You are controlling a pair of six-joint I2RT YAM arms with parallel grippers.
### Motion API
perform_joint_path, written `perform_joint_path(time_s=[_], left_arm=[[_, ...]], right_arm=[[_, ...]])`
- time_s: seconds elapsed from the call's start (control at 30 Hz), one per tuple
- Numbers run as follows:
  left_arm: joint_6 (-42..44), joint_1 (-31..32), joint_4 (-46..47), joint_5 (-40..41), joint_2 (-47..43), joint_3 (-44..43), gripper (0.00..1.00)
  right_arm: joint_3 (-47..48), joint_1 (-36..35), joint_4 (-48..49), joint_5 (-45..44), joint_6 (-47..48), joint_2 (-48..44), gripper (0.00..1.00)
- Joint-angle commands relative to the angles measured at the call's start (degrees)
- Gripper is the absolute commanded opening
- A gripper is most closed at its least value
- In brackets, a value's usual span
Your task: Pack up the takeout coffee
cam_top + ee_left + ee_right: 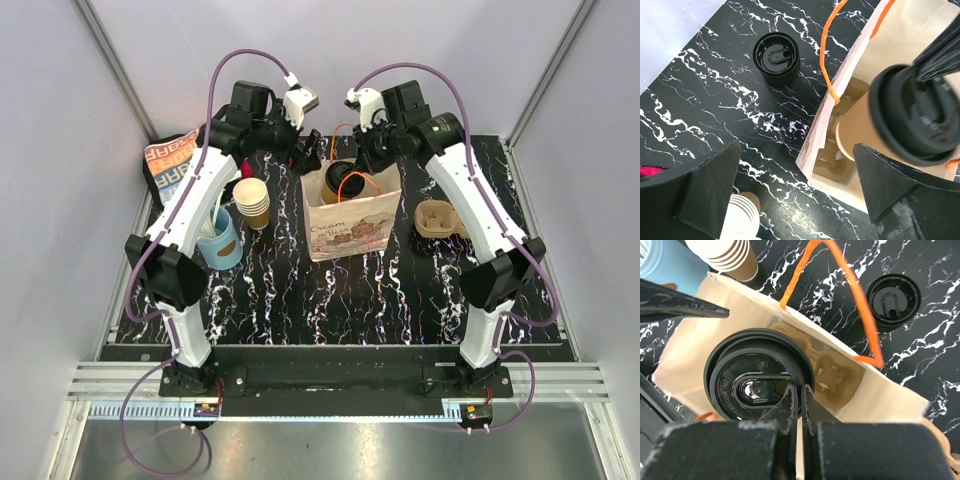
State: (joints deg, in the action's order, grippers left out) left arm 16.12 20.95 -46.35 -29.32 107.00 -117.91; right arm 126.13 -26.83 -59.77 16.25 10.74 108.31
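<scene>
**One coffee hanging in the mouth of one bag**

One takeout coffee, brown-sided with a black lid, is sitting tilted in the open top of the single paper bag with orange handles. The right gripper is pinching it. The fingers are pressed almost together on the near rim of the lid, so the cup is lying directly under and ahead of those jaws. The left gripper is hovering beside the bag with its jaws spread wide and nothing between them, and the coffee is lying off to its right, apart from both fingers.

Two pulp cup trays are showing, one tray in the bag under the coffee and one tray on the table to the right. One stack of lidless cups, one blue cup and one pile of black lids are standing on the table.
</scene>
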Motion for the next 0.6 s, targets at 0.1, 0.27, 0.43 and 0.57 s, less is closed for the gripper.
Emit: perform_joint_path(time_s=[0.1, 0.27, 0.43, 0.57], left_arm=[[-1.0, -0.12, 3.81, -1.7, -0.21, 1.98, 0.99], [-1.44, -0.21, 4.6, -1.7, -0.39, 3.3, 0.99], [-1.88, -0.12, 5.04, -0.74, -0.3, 4.26, 0.99], [-2.58, -0.12, 5.83, -0.04, -0.39, 5.14, 0.99]], right_arm=[[-3.16, -1.73, 5.54, -1.75, -0.11, 0.76, 0.0], [-5.97, -2.53, 7.29, -1.84, -0.2, 0.85, 0.0], [-8.52, -3.49, 8.7, -1.75, -0.37, 0.94, 0.0], [-11.77, -3.84, 10.11, -1.92, -0.63, 0.5, 0.0]])
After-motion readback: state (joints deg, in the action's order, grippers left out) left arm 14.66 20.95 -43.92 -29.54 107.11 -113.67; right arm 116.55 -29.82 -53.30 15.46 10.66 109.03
